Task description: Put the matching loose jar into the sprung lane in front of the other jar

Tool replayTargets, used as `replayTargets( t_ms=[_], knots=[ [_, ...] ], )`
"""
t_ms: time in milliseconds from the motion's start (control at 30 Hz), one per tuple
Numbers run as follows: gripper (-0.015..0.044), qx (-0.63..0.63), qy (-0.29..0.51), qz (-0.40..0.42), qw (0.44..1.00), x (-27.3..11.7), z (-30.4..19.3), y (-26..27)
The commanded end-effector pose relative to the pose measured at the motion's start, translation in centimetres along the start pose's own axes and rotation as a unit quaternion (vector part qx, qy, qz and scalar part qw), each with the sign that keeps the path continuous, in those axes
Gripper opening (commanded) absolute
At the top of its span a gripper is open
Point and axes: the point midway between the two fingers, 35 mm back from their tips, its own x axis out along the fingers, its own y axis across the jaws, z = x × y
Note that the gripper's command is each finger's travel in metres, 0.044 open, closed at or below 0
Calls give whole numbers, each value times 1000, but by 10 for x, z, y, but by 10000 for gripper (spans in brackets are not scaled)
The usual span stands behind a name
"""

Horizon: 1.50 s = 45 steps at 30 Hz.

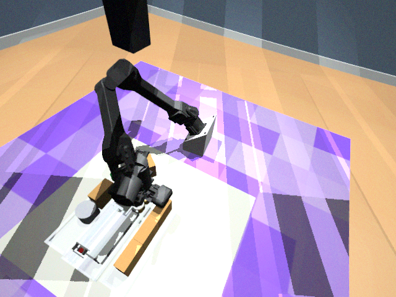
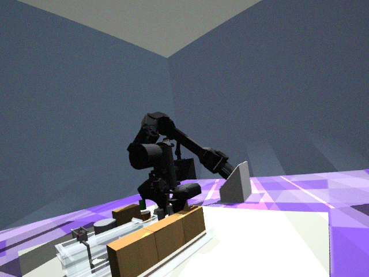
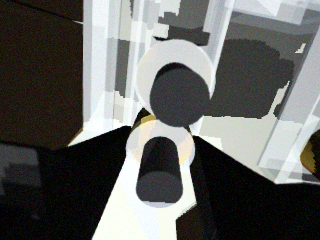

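The loose jar (image 3: 160, 145), with a pale round shoulder and a dark knob, is upright between the black fingers of my gripper (image 3: 160, 137) (image 2: 169, 205), which is shut on it at the front end of the lane. The matching jar (image 3: 175, 57) (image 2: 159, 213) stands just behind it between the clear walls of the sprung lane (image 3: 95, 75). The two look very close; I cannot tell whether they touch. A dark strip (image 3: 192, 37) behind the rear jar may be the pusher plate. The front stop and the height of the held jar's base are hidden.
Wooden blocks (image 1: 143, 239) (image 2: 166, 238) line one side of the lane. A grey cylinder (image 1: 86, 211) (image 2: 104, 225) and another wooden block (image 2: 126, 214) stand across from them. A green-topped item (image 2: 142, 203) is behind. A yellow-brown jar (image 3: 312, 155) is at the wrist view's right edge.
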Motion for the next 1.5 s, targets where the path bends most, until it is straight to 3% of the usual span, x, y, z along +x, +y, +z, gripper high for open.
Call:
replayTargets(
  t_ms=[0, 1433, 1467],
  knots=[
    [0, 3, -4, -4, 1000, 0, 2, -2],
    [0, 3, -4, -4, 1000, 0, -6, 0],
    [26, 3, -4, -4, 1000, 0, -6, 0]
  ],
)
